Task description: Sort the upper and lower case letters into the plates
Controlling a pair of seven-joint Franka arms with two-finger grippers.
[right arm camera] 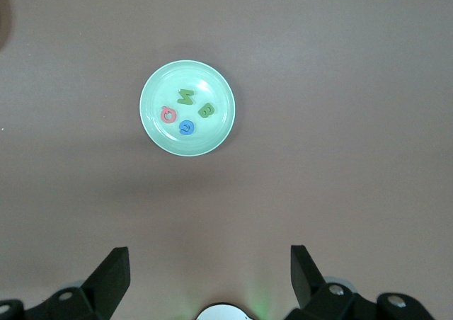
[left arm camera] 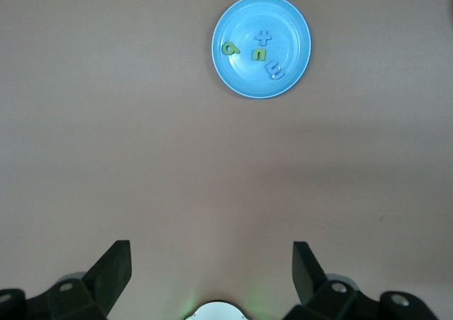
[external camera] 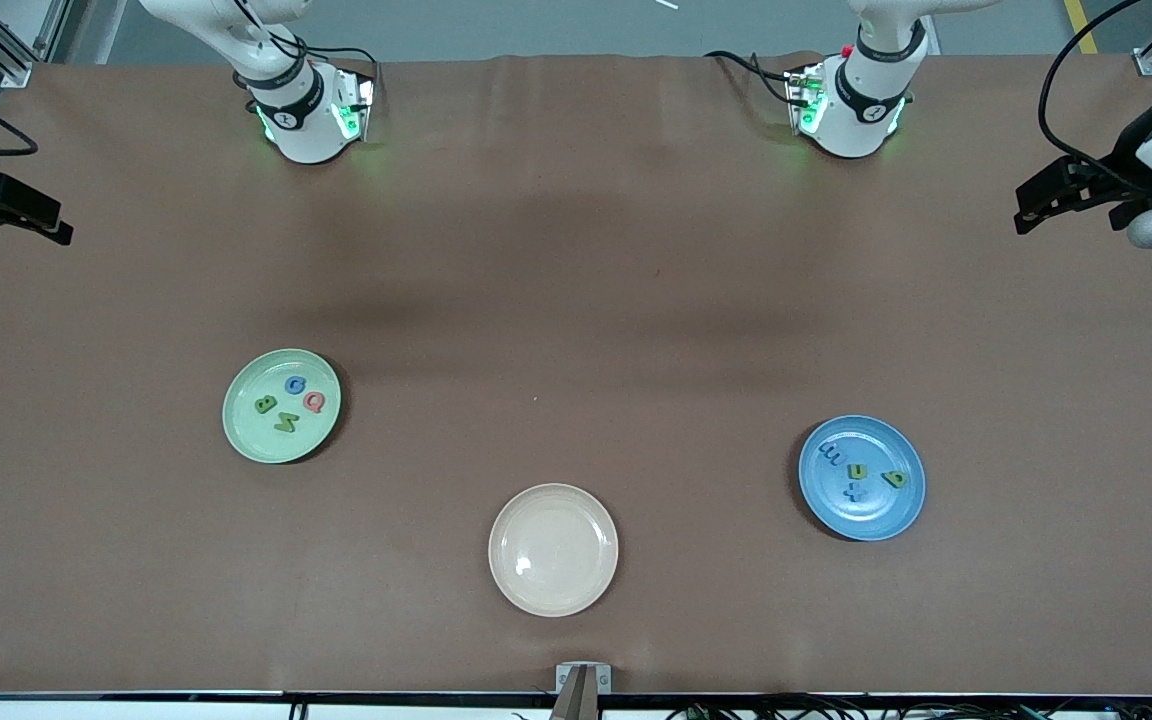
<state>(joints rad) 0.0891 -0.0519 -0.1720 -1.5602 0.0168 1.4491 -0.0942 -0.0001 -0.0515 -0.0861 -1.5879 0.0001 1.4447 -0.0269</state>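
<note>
The mint green plate (external camera: 251, 437) (right arm camera: 164, 134) lies toward the right arm's end and holds the capitals: blue G (external camera: 295, 385), red-pink Q (external camera: 314, 402), green B (external camera: 265, 405) and green N (external camera: 286, 423). Toward the left arm's end, the blue plate (external camera: 878, 517) (left arm camera: 243, 77) holds a blue m (external camera: 829, 457), a blue x (external camera: 853, 491) and two green lowercase letters (external camera: 858, 472) (external camera: 895, 479). My right gripper (external camera: 46, 222) (right arm camera: 210, 267) hangs open and empty at its end of the table, well away from the plates. My left gripper (external camera: 1028, 208) (left arm camera: 211, 263) is likewise open and empty at its own end.
A cream-beige plate (external camera: 553, 575) with nothing in it sits between the two coloured plates, nearer to the front camera. Brown cloth covers the table. The arm bases (external camera: 301, 120) (external camera: 851, 115) stand along the table's edge farthest from the front camera.
</note>
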